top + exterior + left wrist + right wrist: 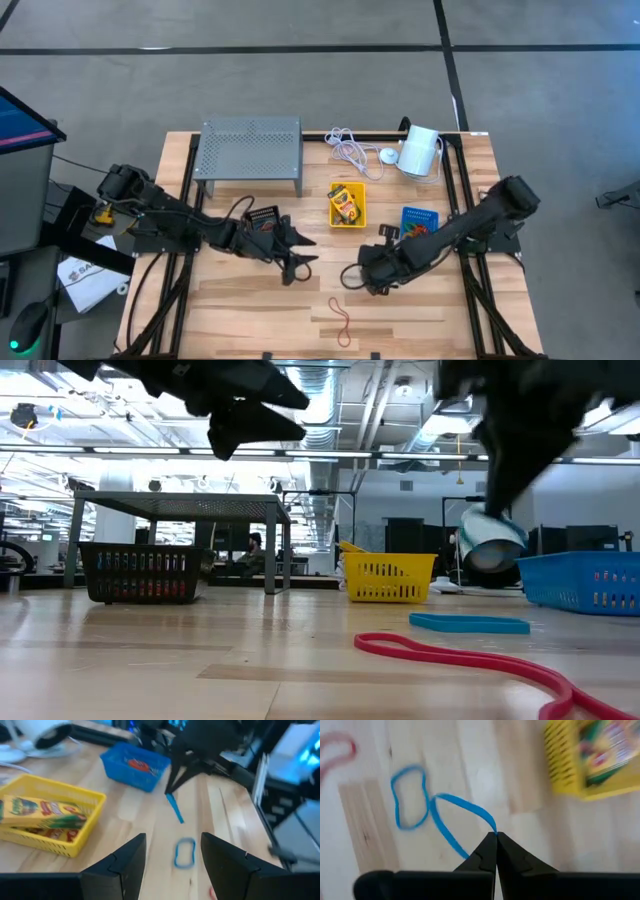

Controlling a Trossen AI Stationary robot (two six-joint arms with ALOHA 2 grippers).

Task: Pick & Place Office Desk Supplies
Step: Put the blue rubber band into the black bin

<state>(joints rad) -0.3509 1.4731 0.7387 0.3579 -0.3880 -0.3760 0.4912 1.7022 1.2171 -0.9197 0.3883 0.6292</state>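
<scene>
In the low view, both arms are cut off by the top edge. The red rubber band (470, 658) runs off the bottom right corner. The yellow bin (585, 757) is blurred and cropped in the right wrist view.

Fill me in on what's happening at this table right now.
The right gripper is shut on a blue rubber band, lifting it clear of the wooden table. A second blue band lies flat beside it. The left gripper hovers open nearby, holding nothing. A red band lies apart on the table; crayon boxes sit in the yellow bin.
</scene>
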